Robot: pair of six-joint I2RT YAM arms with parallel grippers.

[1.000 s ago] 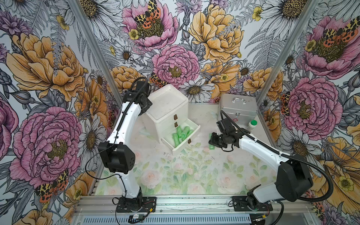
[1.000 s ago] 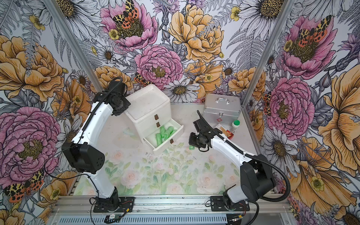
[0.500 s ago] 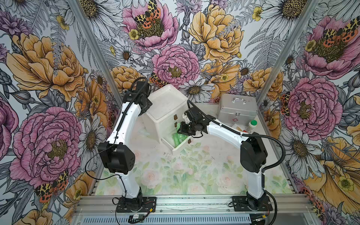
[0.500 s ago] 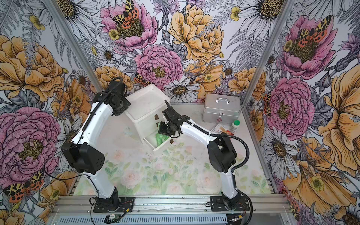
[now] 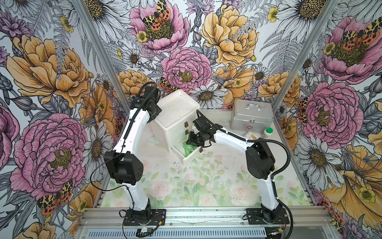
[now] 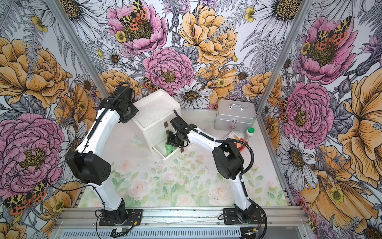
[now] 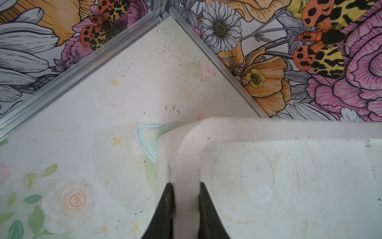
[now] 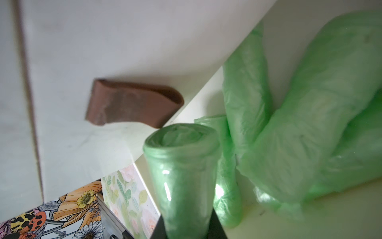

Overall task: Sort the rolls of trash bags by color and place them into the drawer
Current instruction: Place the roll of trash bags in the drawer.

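The white chest [image 5: 175,109] [image 6: 155,107] stands at the back left, its bottom drawer [image 5: 191,158] [image 6: 171,158] pulled out. Several green rolls of trash bags [image 5: 188,148] [image 8: 299,134] lie in that drawer. My right gripper [image 5: 191,140] [image 8: 186,227] hangs over the open drawer, shut on one more green roll [image 8: 182,165] that points toward a brown pull tab [image 8: 132,103] on the drawer above. My left gripper [image 5: 158,112] [image 7: 186,186] is shut on the chest's raised top rim [image 7: 187,157] at its left corner. No purple or yellow rolls show.
A silver metal case [image 5: 251,114] stands at the back right, with a white green-capped bottle [image 5: 267,133] and a flat packet [image 5: 251,135] in front of it. The flowered walls close in on three sides.
My right arm has swung left from the table beside the drawer to above the open drawer, carrying the green roll. The left arm has not moved.
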